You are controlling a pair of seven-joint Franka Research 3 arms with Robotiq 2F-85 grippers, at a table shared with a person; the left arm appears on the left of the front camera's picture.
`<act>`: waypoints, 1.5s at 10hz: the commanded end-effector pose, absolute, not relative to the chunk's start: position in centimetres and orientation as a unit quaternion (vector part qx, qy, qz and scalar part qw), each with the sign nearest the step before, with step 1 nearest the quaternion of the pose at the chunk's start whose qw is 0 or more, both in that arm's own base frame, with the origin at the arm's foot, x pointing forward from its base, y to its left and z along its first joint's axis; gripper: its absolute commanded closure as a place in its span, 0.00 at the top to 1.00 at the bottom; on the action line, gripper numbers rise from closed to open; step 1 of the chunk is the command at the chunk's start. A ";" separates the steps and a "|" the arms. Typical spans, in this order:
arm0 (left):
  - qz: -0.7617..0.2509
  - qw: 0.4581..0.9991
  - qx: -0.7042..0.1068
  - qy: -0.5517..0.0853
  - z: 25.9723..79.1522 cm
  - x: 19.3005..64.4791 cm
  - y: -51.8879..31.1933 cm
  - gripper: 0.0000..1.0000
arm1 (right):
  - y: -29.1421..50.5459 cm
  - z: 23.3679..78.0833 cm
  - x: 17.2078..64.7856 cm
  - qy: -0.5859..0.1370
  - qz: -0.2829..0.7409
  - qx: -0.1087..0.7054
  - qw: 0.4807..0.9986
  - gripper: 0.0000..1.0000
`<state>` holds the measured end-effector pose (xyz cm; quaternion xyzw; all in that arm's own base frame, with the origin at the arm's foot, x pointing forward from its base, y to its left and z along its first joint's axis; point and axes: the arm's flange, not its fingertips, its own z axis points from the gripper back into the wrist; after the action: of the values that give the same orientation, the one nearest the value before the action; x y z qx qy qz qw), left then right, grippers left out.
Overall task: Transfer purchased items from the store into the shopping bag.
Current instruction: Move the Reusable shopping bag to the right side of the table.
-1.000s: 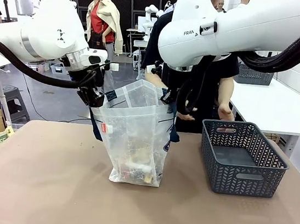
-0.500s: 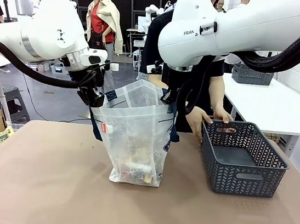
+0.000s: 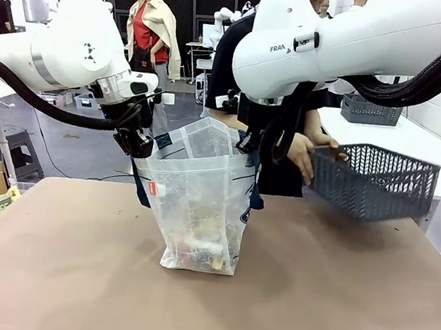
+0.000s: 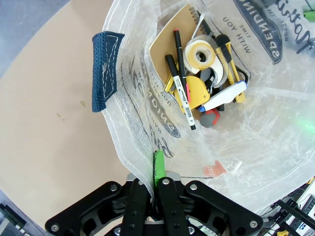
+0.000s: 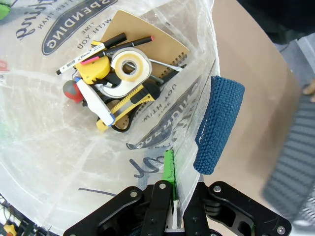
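The shopping bag point(image 3: 199, 203) stands upright near the middle of the counter point(image 3: 67, 283), its mouth pulled wide. At the bottom lie the purchased items point(image 4: 204, 83) in a loose heap: a brown spiral notebook, a roll of tape, marker pens, a yellow cutter and a few red, white and blue bits.

The bag is floppy and I doubt it would stand on its own, which looks to be why the two arms hold it from opposite sides. The left jaws are shut tight on the rim of the plastic, with one green pad point(image 4: 158, 164) showing against the film. The right jaws are clamped the same way on the opposite rim. Both navy strap handles hang slack outside the bag, one point(image 4: 104, 69) by the left grip, the other point(image 5: 219, 123) by the right, so the film takes the pull, not the straps.

To the right of the bag and well apart from it, a person's hand point(image 3: 301, 155) holds the dark grey basket point(image 3: 381, 182) by its near end, lifted off the counter and tilted. I can't see into it from here. With the goods in the bag, the job looks close to finished.

The bulky right arm point(image 3: 342, 43) and its black cables hang over the far side of the bag's mouth, so a reach from the person's side would have to come around them.
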<state>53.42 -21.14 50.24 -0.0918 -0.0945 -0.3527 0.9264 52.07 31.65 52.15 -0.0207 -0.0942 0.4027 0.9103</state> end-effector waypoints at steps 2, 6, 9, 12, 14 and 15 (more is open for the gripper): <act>-0.350 0.927 -0.092 -0.095 50.3 53.4 -21.0 0.00 | 31.5 52.2 52.1 -0.096 0.402 -0.021 0.911 0.00; -0.311 0.941 -0.092 -0.101 51.5 53.3 -22.4 0.00 | 32.4 52.9 51.8 -0.082 0.270 -0.046 0.958 0.00; -0.243 0.961 -0.066 -0.113 52.7 53.3 -24.9 0.00 | 33.5 54.0 51.3 -0.089 0.163 -0.065 0.980 0.00; -0.164 0.978 -0.073 -0.110 52.0 54.4 -26.3 0.00 | 33.0 53.9 51.9 -0.091 0.082 -0.073 0.990 0.00; -0.213 0.969 -0.067 -0.103 52.4 52.9 -25.2 0.00 | 32.9 53.5 51.2 -0.082 0.097 -0.055 0.990 0.00; -0.213 0.969 -0.067 -0.103 52.4 52.9 -25.2 0.00 | 32.9 53.5 51.2 -0.082 0.097 -0.055 0.990 0.00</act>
<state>53.30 -25.63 52.10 -0.0677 -0.1005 -0.1985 0.9726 51.32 32.84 53.37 -0.0550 -0.0809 0.0955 0.9906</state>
